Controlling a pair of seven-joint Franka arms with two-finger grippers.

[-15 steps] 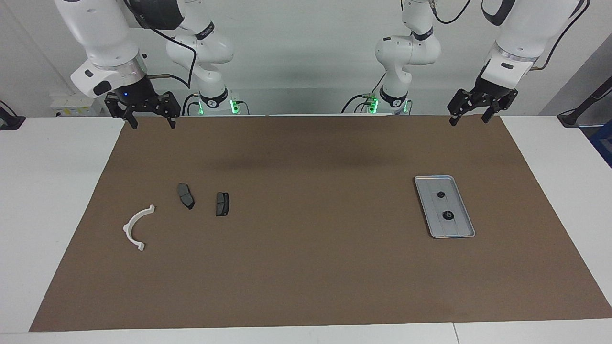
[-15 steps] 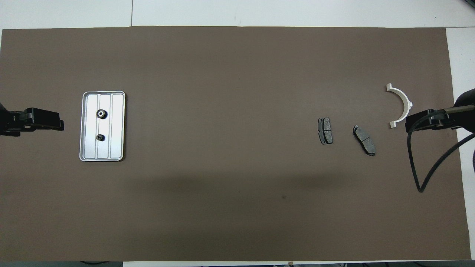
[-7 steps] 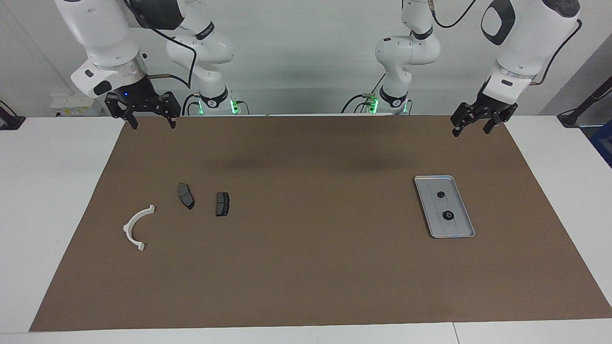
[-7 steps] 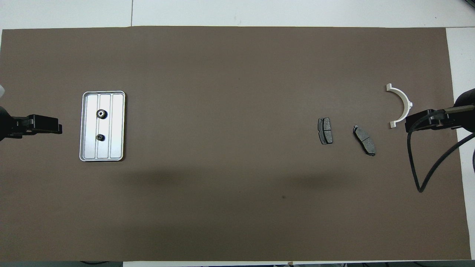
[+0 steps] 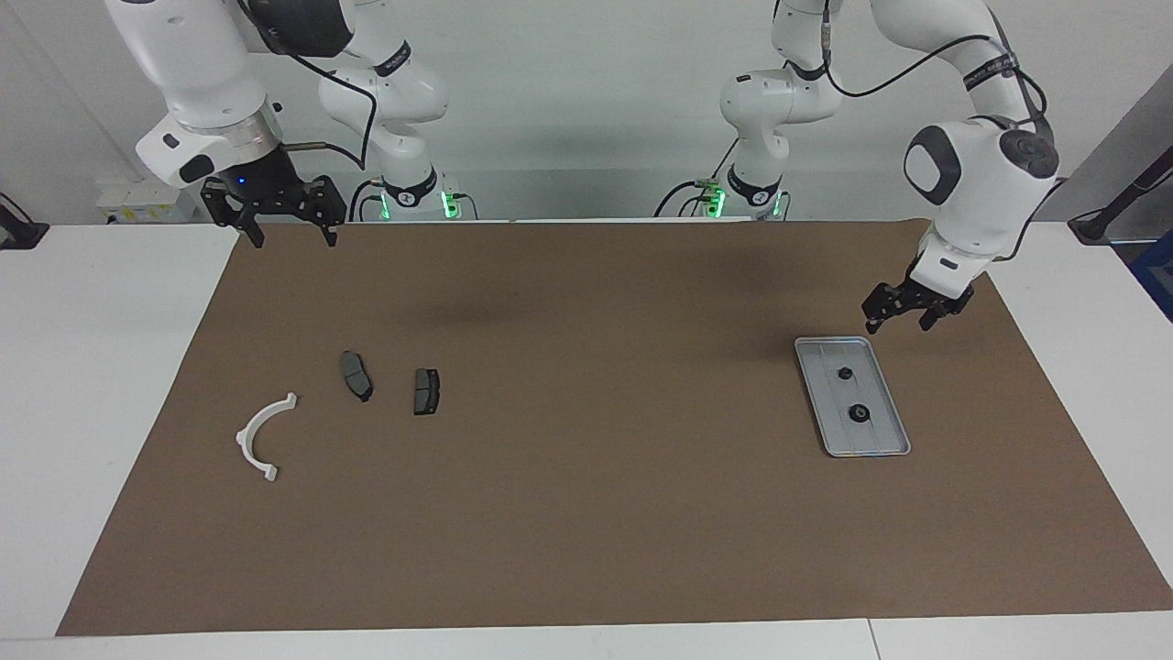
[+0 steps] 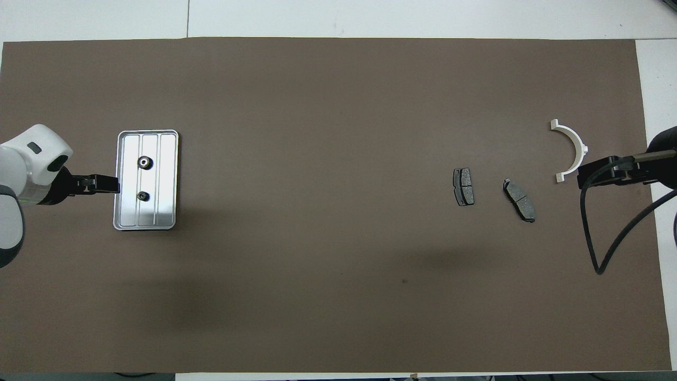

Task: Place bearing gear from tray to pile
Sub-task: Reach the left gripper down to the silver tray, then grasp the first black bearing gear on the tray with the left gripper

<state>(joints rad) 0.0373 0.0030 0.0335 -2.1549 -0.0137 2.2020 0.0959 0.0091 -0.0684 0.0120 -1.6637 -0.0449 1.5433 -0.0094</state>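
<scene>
Left gripper (image 5: 903, 313), jaws open and empty, hangs by the tray (image 5: 883, 442) edge nearest the robots, two gears (image 5: 859, 414) just past it; right gripper (image 5: 286, 227), also open, waits well apart.

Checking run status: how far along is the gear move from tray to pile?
Nothing moved yet: both black gears, the larger and the smaller, sit in the tray. In hand: left gripper, open and empty, hangs by the tray's edge nearest the robots. The right gripper waits open. Left: grasp, carry, release at the pile, by the white bracket and two pads.
</scene>
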